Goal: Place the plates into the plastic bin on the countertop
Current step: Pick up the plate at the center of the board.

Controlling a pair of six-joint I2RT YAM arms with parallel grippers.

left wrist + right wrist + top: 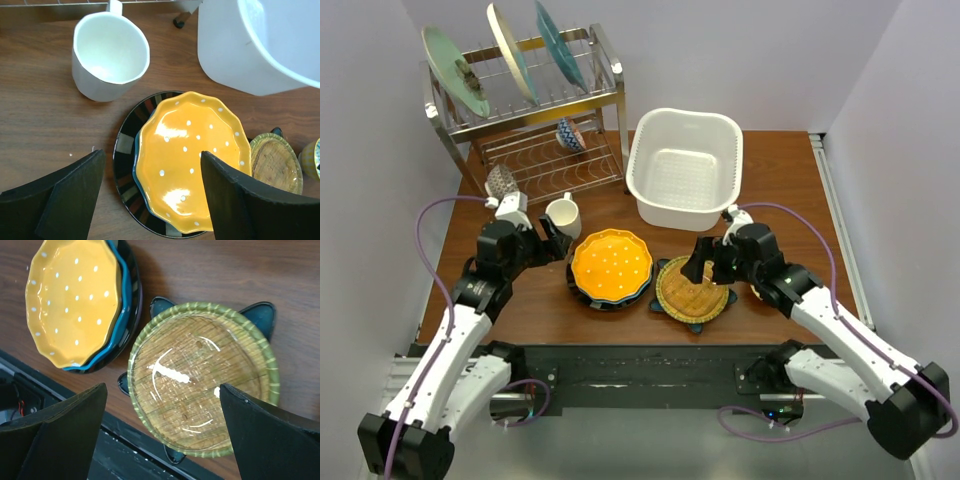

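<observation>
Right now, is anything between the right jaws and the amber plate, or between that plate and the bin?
Nothing visible. The right jaws hang open directly over the amber plate, which sits on the blue star plate. Only bare tabletop lies between it and the white bin; the mug stands off to the left.
</observation>
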